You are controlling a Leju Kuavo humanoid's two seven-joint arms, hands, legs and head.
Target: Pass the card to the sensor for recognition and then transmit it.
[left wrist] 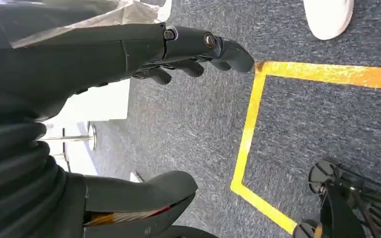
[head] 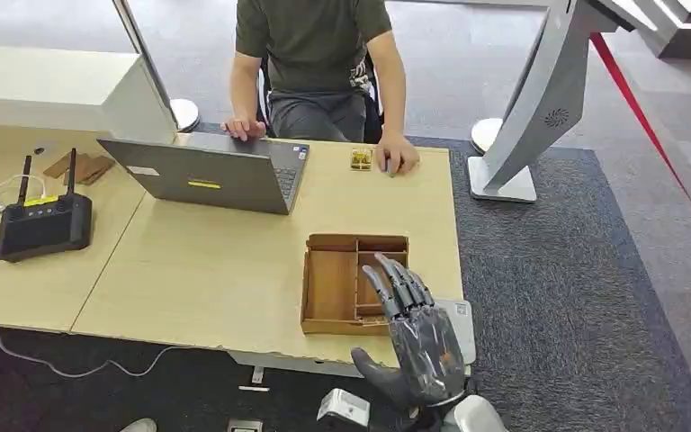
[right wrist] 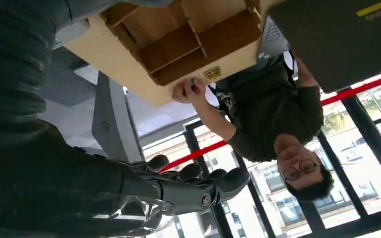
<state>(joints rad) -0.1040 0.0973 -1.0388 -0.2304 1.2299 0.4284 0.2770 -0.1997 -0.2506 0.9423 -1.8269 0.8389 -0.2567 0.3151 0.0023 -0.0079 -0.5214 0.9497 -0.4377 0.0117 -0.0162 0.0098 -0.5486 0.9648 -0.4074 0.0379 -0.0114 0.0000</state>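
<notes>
I am holding my right hand [head: 421, 337] up over the near edge of the desk [head: 216, 270], fingers [head: 400, 286] stretched straight and apart, gripping nothing. They are reaching over the near right corner of the tray [head: 353, 283], a wooden box split into compartments. My left hand [left wrist: 144, 49] is hanging beside my body over the carpet, fingers loosely extended and holding nothing.

I cannot make out a card anywhere: nothing flat is showing in the tray compartments that I can see, though my own fingers are covering part of it. So I am judging that the first step, taking hold of the card, is not yet done. The next move calls for finding the card, most likely in or near the tray, closing my fingers on its edge, and then carrying it to the sensor, which I also cannot pick out for certain.

Beyond the tray, a person [head: 315, 54] is sitting at the far side of the desk, one hand by a laptop [head: 211, 171] and the other beside a small yellow object [head: 361, 158]. Left of the tray, well apart, a black box with two antennas [head: 43, 220] is standing. Right of the tray, past the desk edge, a grey stand [head: 540, 99] is rising from dark blue carpet [head: 576, 297], with a red barrier strip behind it.
</notes>
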